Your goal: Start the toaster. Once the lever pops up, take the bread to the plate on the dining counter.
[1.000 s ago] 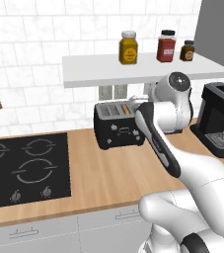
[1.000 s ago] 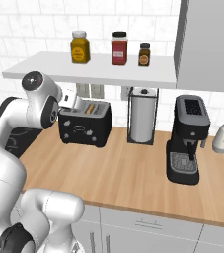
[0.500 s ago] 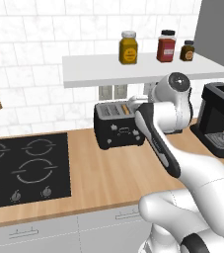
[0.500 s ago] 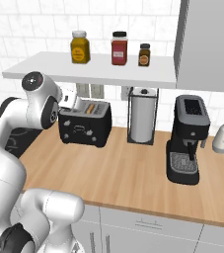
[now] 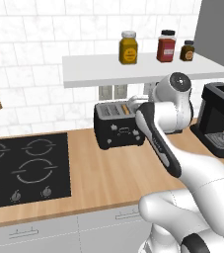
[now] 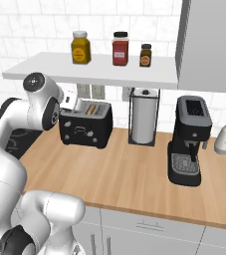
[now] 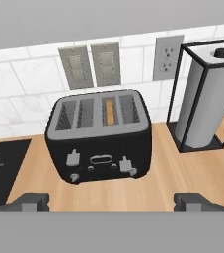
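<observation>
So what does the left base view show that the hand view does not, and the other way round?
The left base view shows the black hob, three jars on the shelf, and the coffee machine. The hand view shows the paper towel roll, the wall outlet and the open fingers. Both show the toaster with the bread in a slot.

Bare counter (image 7: 182, 178) fronts the toaster (image 7: 99, 133); paper-towel stand (image 7: 205, 96) crowds its right, shelf (image 6: 99, 69) overhead.
</observation>
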Controlling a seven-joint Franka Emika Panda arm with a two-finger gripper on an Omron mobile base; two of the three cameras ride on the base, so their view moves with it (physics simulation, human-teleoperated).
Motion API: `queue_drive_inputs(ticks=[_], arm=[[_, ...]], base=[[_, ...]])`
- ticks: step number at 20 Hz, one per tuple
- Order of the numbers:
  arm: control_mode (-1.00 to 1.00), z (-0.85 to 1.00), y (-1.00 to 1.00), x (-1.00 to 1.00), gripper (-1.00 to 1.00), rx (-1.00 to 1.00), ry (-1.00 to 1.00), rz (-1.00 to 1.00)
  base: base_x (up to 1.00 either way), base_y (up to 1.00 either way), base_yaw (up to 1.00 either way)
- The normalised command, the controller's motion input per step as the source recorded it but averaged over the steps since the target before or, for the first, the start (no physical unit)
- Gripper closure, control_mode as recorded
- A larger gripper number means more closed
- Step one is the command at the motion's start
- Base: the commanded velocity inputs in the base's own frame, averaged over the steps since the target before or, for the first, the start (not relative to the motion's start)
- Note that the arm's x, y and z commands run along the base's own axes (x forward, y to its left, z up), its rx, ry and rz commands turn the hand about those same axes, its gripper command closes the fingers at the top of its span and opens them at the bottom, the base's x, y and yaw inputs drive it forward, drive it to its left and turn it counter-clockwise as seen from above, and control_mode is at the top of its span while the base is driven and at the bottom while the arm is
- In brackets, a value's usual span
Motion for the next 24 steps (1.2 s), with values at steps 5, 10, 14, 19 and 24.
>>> queue_drive_inputs(ticks=[5, 10, 14, 19, 24], arm=[[-1.00, 0.00, 0.00, 0.01, -1.00, 0.00, -0.06, 0.00], [-1.00, 0.00, 0.00, 0.00, -1.00, 0.00, -0.06, 0.00], [-1.00, 0.00, 0.00, 0.00, -1.00, 0.00, -0.02, 0.00], [-1.00, 0.00, 0.00, 0.00, -1.00, 0.00, 0.00, 0.00], [-1.00, 0.00, 0.00, 0.00, -1.00, 0.00, 0.00, 0.00]], base=[[0.00, 0.00, 0.00], [0.00, 0.00, 0.00], [0.00, 0.00, 0.00], [0.00, 0.00, 0.00], [0.00, 0.00, 0.00]])
